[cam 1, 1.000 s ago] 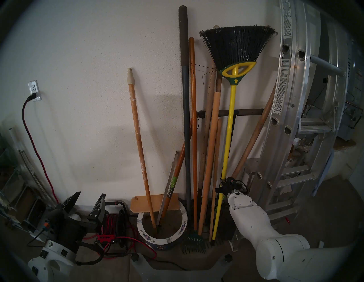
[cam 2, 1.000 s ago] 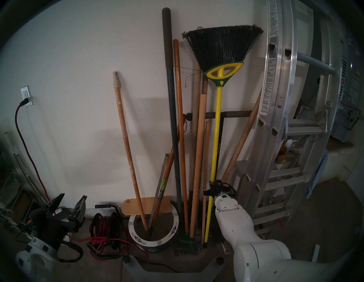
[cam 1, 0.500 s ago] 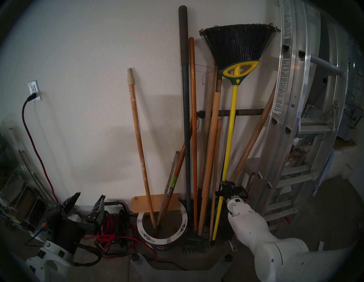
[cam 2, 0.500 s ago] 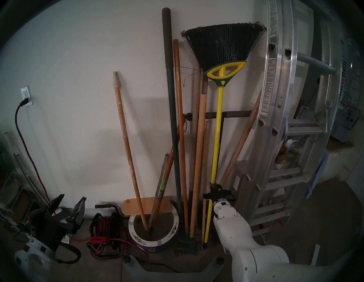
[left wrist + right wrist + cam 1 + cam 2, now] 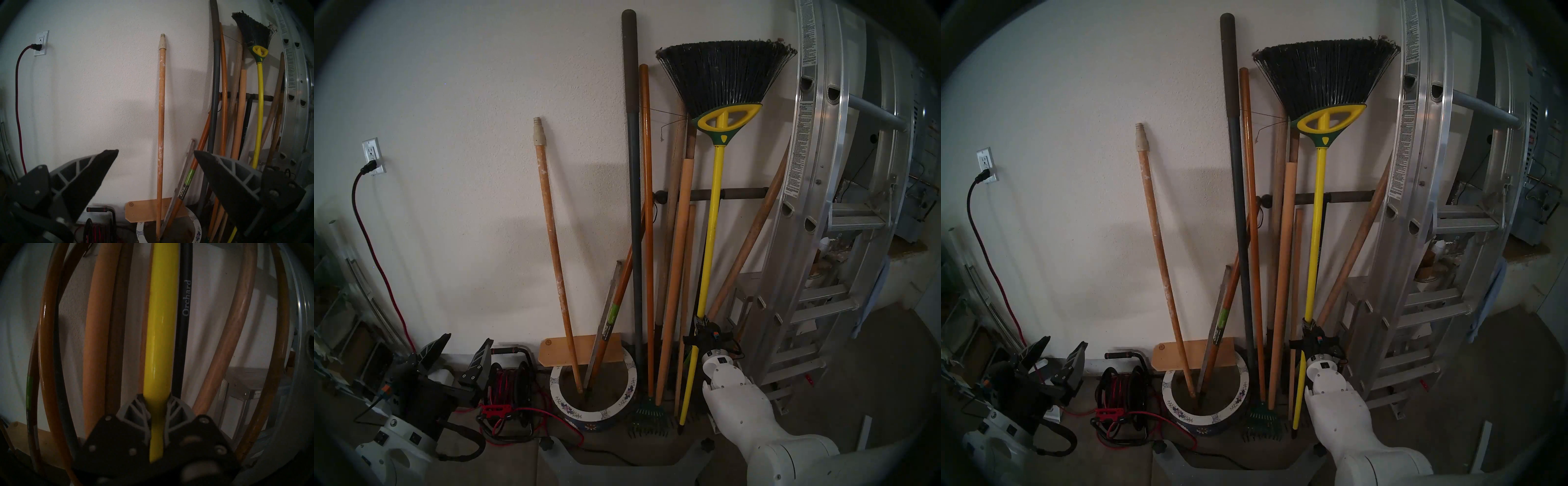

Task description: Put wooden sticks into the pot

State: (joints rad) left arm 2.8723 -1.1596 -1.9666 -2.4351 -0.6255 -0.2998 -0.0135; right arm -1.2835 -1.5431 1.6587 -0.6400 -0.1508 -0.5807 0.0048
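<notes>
Right wrist view showed the right gripper (image 5: 157, 414) clamped on the yellow handle of the broom (image 5: 159, 331), low on the shaft among the leaning poles at centre-right of the head view. The pot (image 5: 594, 412) sat at lower centre, already holding the paint-speckled pole (image 5: 556, 258). The step in hand looked like drawing the broom out; next it would need lifting clear and carrying left over the rim. The left gripper (image 5: 456, 353), lower left, stood apart and empty.
</notes>
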